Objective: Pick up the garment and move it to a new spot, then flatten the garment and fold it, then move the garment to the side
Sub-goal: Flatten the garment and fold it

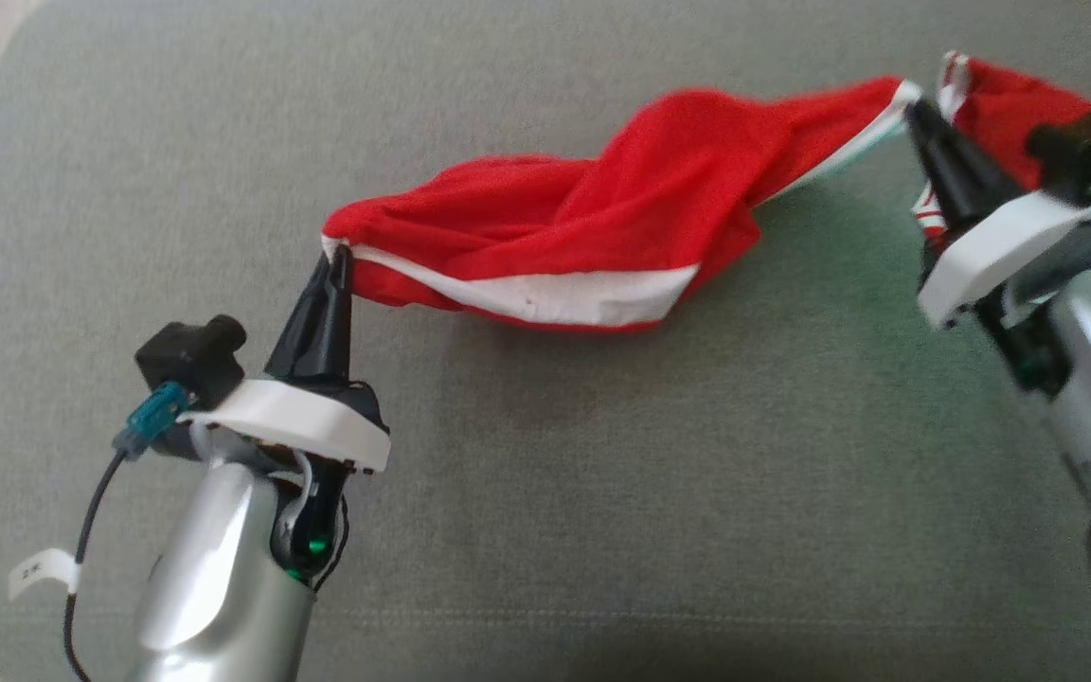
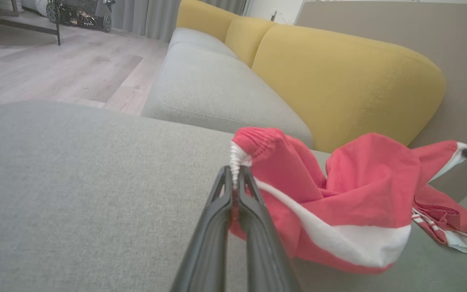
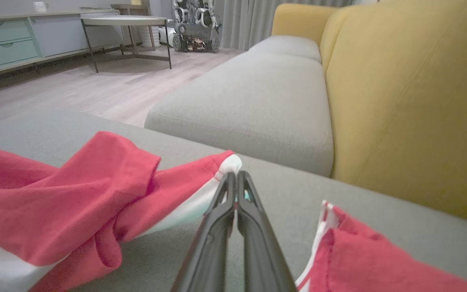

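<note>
The left gripper (image 1: 341, 256) is clamped on the red garment's (image 1: 621, 208) white-trimmed end, and the right gripper (image 1: 913, 102) pinches its opposite corner. The garment sags twisted between them, over the grey cushion (image 1: 545, 493).

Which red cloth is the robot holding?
The big garment with the wide white band, pinched by the left gripper and right gripper. The small striped cloth lies unheld beside it.

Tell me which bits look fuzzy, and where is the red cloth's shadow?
Head view: soft overall; the red garment casts a faint shadow on the grey cushion. Left wrist view: the left end effector blurs near the lens. Right wrist view: yellow backrest looks smeared.
</note>
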Tool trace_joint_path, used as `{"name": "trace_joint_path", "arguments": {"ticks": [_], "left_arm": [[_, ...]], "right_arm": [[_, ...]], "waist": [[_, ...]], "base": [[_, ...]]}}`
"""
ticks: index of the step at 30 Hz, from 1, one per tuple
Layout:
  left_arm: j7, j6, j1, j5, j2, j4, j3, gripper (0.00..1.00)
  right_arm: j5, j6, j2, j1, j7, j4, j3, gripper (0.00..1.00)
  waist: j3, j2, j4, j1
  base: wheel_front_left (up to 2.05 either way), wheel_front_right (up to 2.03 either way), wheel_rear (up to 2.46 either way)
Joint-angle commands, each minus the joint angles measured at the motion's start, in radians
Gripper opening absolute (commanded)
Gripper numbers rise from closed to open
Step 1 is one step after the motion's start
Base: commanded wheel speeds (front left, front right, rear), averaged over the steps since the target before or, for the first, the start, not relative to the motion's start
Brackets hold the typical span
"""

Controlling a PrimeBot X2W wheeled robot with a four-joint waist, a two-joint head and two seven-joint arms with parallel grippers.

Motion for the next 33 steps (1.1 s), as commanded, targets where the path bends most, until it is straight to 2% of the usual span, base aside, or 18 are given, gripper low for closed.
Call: {"name": "trace_joint_path", "arguments": {"ticks": [1, 9, 12, 16, 20, 25, 29, 33], "left_arm": [[-0.006, -0.006, -0.018, 0.014, 0.014, -0.052, 0.039, 0.00], [-0.006, -0.006, -0.021, 0.007, 0.043, -0.158, 0.046, 0.00], [0.004, -0.006, -0.021, -0.027, 0.056, -0.182, 0.057, 0.00], [0.037, -0.004, -0.021, -0.050, 0.072, -0.245, 0.073, 0.00], [0.060, 0.003, -0.015, -0.072, 0.073, -0.299, 0.084, 0.00], [0.087, 0.008, 0.009, -0.098, 0.076, -0.361, 0.085, 0.00], [0.100, 0.007, 0.023, -0.107, 0.080, -0.339, 0.075, 0.00], [0.093, 0.004, -0.022, -0.102, 0.089, -0.281, 0.058, 0.00]], "right_arm": [[-0.013, 0.007, -0.034, -0.007, 0.009, -0.058, -0.011, 0.00], [-0.061, 0.007, -0.119, 0.063, 0.122, -0.288, -0.114, 0.00], [-0.060, 0.007, -0.120, 0.110, 0.156, -0.341, -0.159, 0.00], [-0.067, 0.007, -0.119, 0.164, 0.192, -0.405, -0.207, 0.00], [-0.079, 0.007, -0.116, 0.196, 0.202, -0.442, -0.244, 0.00], [-0.093, 0.007, -0.076, 0.249, 0.208, -0.484, -0.307, 0.00], [-0.070, 0.007, -0.031, 0.264, 0.213, -0.461, -0.311, 0.00], [-0.092, 0.007, -0.017, 0.198, 0.192, -0.396, -0.273, 0.00]], "waist": [[-0.043, 0.0000, -0.021, 0.0000], [-0.168, 0.0000, -0.043, 0.0000], [-0.226, 0.0000, -0.050, 0.0000], [-0.243, 0.0000, -0.054, 0.0000], [-0.247, 0.0000, -0.057, 0.0000], [-0.237, 0.0000, -0.062, 0.0000], [-0.202, 0.0000, -0.070, 0.0000], [-0.129, 0.0000, -0.074, 0.0000]], "base": [[0.00, 0.00, 0.00], [0.00, 0.00, 0.00], [0.00, 0.00, 0.00], [0.00, 0.00, 0.00], [0.00, 0.00, 0.00], [0.00, 0.00, 0.00], [0.00, 0.00, 0.00], [0.00, 0.00, 0.00]]}}
